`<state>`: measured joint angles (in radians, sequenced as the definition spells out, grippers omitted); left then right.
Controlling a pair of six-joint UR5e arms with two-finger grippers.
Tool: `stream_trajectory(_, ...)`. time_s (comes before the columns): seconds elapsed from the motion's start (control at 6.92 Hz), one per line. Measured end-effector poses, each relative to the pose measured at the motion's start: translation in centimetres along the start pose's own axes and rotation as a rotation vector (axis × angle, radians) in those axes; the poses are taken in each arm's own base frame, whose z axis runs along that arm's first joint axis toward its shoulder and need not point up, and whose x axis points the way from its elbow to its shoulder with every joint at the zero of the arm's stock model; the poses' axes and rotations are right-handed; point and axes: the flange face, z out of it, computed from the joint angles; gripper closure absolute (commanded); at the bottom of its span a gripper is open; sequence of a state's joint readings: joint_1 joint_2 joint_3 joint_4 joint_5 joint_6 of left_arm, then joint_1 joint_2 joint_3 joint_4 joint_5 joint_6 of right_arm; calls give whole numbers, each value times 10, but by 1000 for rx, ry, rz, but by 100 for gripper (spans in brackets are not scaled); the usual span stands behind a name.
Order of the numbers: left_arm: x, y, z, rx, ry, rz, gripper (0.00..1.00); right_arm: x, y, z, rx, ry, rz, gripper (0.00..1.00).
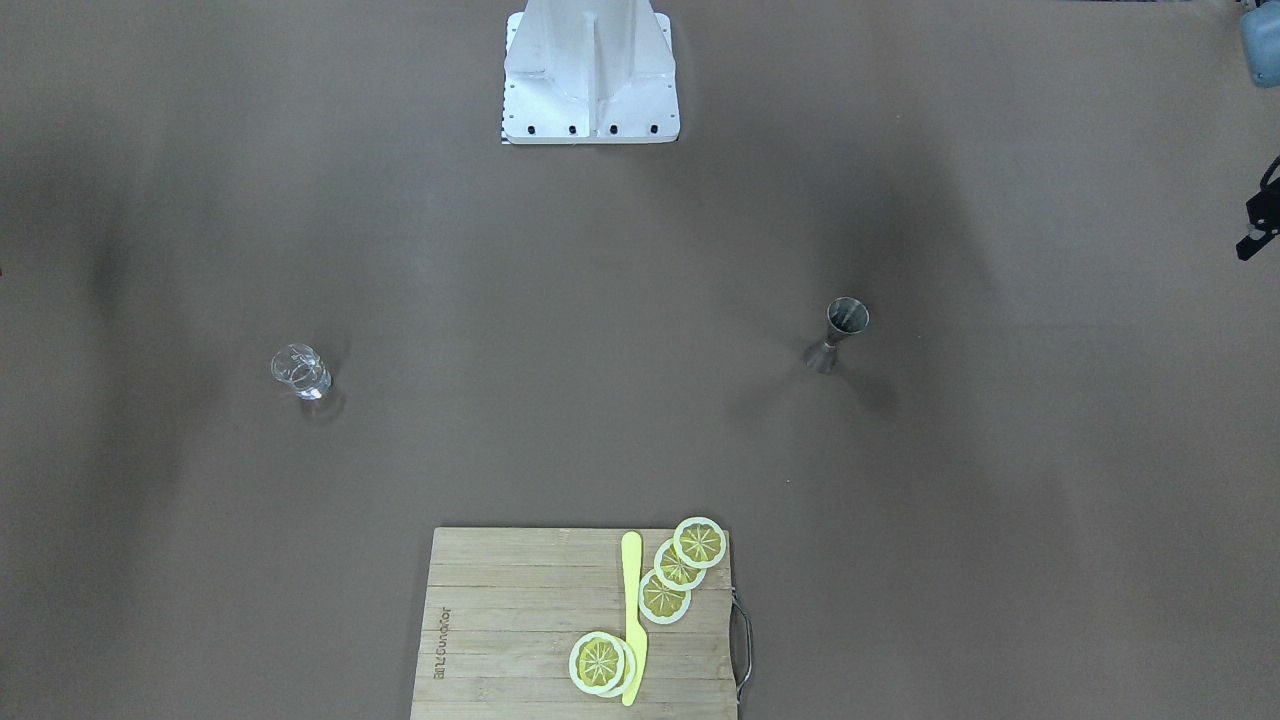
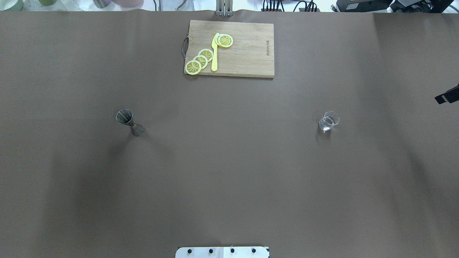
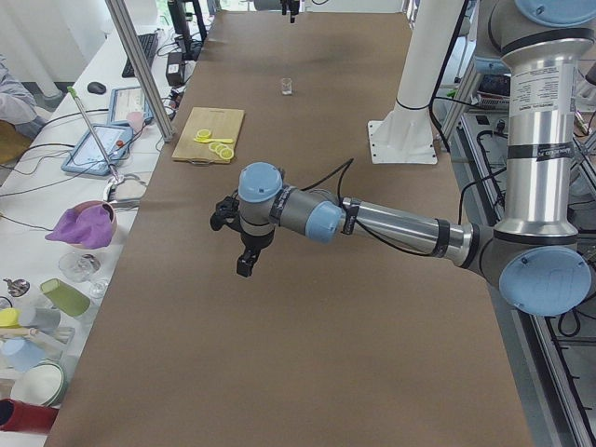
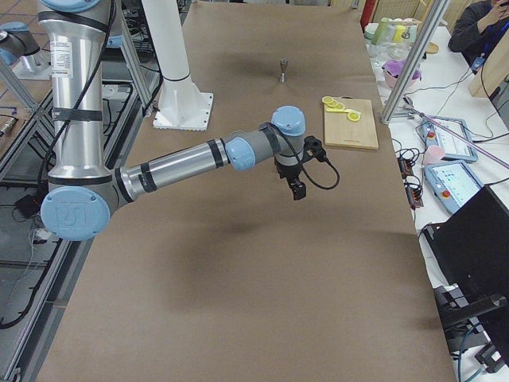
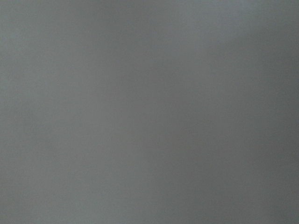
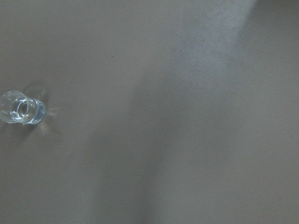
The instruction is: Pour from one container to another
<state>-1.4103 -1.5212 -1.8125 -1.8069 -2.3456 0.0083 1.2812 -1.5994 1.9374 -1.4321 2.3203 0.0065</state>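
A steel jigger (image 2: 124, 119) stands upright on the left half of the brown table, also seen far off (image 4: 282, 70). A small clear glass (image 2: 329, 121) stands on the right half; in the right wrist view the glass (image 6: 21, 108) sits at the left edge. My left gripper (image 3: 247, 259) hangs above the table's left end, away from the jigger. Over the right end my right gripper (image 4: 297, 189) hovers, apart from the glass. Neither holds anything. Both show in the left and right views, but I cannot tell whether they are open or shut. The left wrist view shows only bare table.
A wooden cutting board (image 2: 247, 53) lies at the far middle edge with several lemon slices (image 2: 200, 60) and a yellow knife (image 2: 214, 53) on it. The robot's white base (image 1: 590, 75) stands at the near middle. Cups and tablets crowd a side bench (image 3: 84, 223).
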Motion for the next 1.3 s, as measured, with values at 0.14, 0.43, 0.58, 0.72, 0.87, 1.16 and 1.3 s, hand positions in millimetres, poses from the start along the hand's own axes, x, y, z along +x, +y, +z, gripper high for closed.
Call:
stream_trajectory(0.14, 12, -13, 7, 29, 17, 64, 2, 0, -1, 4, 45, -3, -52, 0)
stream_trajectory(0.43, 43, -45, 22, 58, 49, 169, 2, -3, -1, 15, 102, -13, -131, 2)
stream_trajectory(0.58, 51, -55, 25, 63, 55, 191, 2, -11, -4, 20, 105, -31, -151, 1)
stream_trajectory(0.72, 57, -63, 24, 71, 60, 205, 2, -19, -5, 30, 91, -54, -153, 1)
stream_trajectory(0.87, 61, -69, 23, 78, 65, 218, 2, -23, -9, 42, 75, -59, -146, 1)
stream_trajectory(1.16, 70, -74, 19, 91, 102, 291, 2, -31, -24, 61, 66, -51, -171, 1)
stream_trajectory(1.3, 72, -74, 18, 104, 112, 378, 2, -31, -29, 59, 84, -54, -179, 0)
